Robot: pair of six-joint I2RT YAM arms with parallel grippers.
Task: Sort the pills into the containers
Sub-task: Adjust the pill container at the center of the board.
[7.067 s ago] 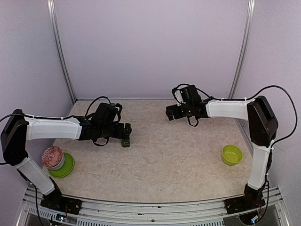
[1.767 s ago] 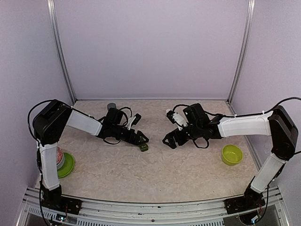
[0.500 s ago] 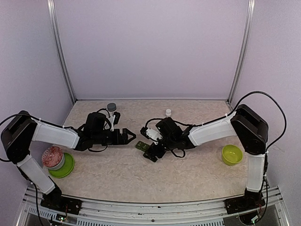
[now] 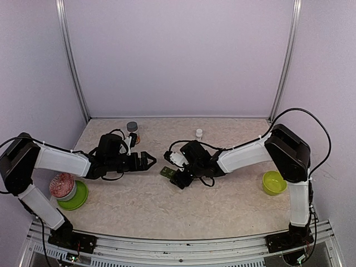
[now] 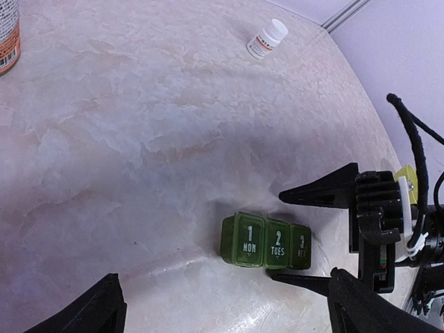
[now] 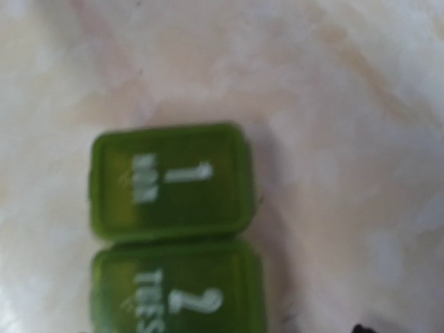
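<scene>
Pill box [image 5: 250, 241]: three joined olive-green compartments marked 1 MON, 2 TUES, 3 WED. Lids shut. It lies flat on the counter [image 4: 222, 211], near the centre.

Right claw [image 5: 275, 236] straddles the WED end, one finger on the far side and one on the near side. Jaws partly open; the far finger is clear of the box, no grip seen.

Left claw [image 4: 149, 161] sits just left of the box, apart from it, spread wide, holding nothing.

Around:
- White pill bottle [image 4: 199, 133], beyond the box.
- Gray-capped bottle [image 4: 132, 128], far left.
- Lime-green bowl [image 4: 274, 182], right.
- Lime-green dish [image 4: 78, 197] carrying a round tub [image 4: 62, 186], near left.

Right wrist view is blurred; only the MON and TUES lids show.
</scene>
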